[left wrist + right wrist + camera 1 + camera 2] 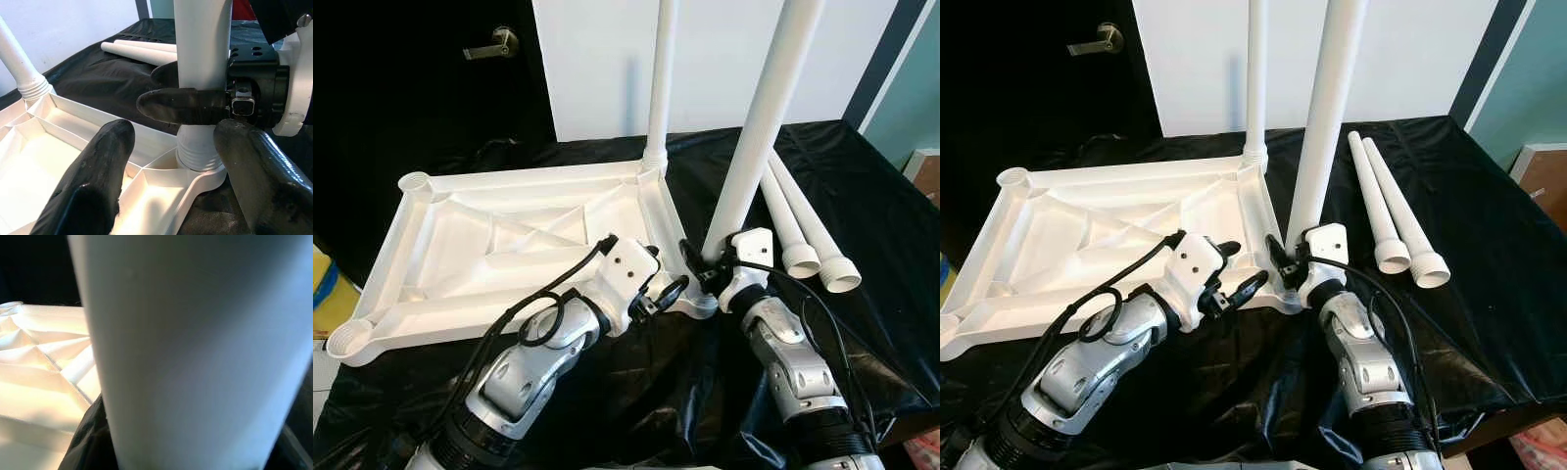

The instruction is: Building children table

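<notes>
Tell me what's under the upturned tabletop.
A black cloth lies under the tabletop and spreads out around it, with two loose legs resting on it. What the cloth covers is hidden. The right gripper holds a leg in the near corner socket.

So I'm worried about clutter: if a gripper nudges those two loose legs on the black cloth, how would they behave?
The two loose legs are round tubes, so they'd probably roll. They look stiff, hollow and likely light.
</notes>
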Available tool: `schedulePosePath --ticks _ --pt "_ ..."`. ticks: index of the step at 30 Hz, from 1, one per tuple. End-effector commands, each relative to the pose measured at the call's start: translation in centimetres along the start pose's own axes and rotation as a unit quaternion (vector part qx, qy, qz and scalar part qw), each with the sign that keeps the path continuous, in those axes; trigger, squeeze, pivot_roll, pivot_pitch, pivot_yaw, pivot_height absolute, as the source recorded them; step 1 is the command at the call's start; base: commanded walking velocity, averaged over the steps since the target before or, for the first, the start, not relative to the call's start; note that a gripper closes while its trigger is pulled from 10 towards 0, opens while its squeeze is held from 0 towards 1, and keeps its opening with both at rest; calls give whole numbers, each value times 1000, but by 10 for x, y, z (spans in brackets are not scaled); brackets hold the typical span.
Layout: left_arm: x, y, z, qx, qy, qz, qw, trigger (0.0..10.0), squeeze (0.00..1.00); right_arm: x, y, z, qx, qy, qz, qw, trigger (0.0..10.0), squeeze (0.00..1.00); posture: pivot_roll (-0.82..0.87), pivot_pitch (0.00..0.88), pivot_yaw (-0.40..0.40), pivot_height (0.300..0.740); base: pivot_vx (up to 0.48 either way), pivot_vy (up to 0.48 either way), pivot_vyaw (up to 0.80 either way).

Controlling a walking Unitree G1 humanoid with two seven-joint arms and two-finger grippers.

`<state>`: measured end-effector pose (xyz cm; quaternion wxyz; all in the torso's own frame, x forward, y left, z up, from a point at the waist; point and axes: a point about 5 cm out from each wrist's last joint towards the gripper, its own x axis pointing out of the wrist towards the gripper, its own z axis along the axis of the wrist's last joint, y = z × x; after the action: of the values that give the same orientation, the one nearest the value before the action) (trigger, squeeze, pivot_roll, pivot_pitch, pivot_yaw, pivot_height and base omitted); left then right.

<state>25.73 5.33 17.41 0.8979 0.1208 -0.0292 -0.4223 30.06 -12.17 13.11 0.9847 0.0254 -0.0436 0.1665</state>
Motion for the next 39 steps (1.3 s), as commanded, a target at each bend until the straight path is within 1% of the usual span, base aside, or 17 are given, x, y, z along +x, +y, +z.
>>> schedulePosePath --ticks 1,2,4,6,7,11,18,19,28,29,30,31,32,33,35,37,39 --pt "-1 -5 2 1 0 -56 998 10000 0 -6 1 -26 42 60 -48 996 10000 0 -20 48 8 740 0 0 0" --pt "-1 -5 2 1 0 -56 998 10000 0 -5 1 -24 50 53 -73 995 10000 0 -20 48 8 740 0 0 0" --pt "-1 -6 2 1 0 -57 998 10000 0 1 4 -22 67 50 -167 982 10000 0 -20 51 8 740 0 0 0" --pt "-1 -6 2 1 0 -57 998 10000 0 1 4 -22 67 50 -167 982 10000 0 -20 51 8 740 0 0 0" --pt "0 -7 3 1 -1 -58 998 10000 0 5 9 -22 73 53 -193 977 10000 0 -18 50 7 740 0 0 0" --pt "0 -7 4 1 -2 -59 998 10000 0 11 21 -18 76 48 -175 980 10000 0 -14 50 2 740 0 0 0" --pt "0 -7 4 0 -2 -54 999 10000 0 13 15 -10 77 15 -145 986 10000 0 -10 46 -4 740 0 0 0" --pt "0 -7 4 0 -2 -54 999 10000 0 13 14 -7 77 6 -137 987 10000 1000 -10 46 -4 740 0 0 0" --pt "2 -7 4 2 -5 -53 999 10000 0 18 -6 6 57 -15 -113 992 10000 1000 -18 33 -11 740 0 0 0" --pt "3 -7 5 2 -6 -54 999 10000 0 19 -8 8 54 -11 -84 995 10000 812 -21 27 -10 740 0 0 0" --pt "3 -7 5 2 -7 -54 998 10000 0 20 -10 8 53 -8 -61 997 10000 812 -21 27 -10 740 0 0 0" --pt "4 -7 5 3 -7 -56 998 10000 0 21 -10 10 45 -7 -27 999 10000 0 -23 24 -9 740 0 0 0" --pt "4 -7 5 3 -7 -56 998 10000 0 21 -10 10 45 -7 -27 999 10000 0 -23 24 -9 740 0 0 0" --pt "4 -7 5 3 -8 -57 998 10000 0 21 -11 11 40 -6 5 999 10000 0 -25 23 -9 740 0 0 0" --pt "4 -7 5 3 -8 -57 998 10000 0 21 -11 11 40 -6 5 999 10000 0 -25 23 -9 740 0 0 0" --pt "5 -8 5 6 -7 -61 998 10000 0 24 -16 13 -11 4 94 996 10000 0 -26 14 -10 740 0 0 0" --pt "5 -8 5 6 -7 -61 998 10000 0 24 -16 13 -11 4 94 996 10000 0 -26 14 -10 740 0 0 0"
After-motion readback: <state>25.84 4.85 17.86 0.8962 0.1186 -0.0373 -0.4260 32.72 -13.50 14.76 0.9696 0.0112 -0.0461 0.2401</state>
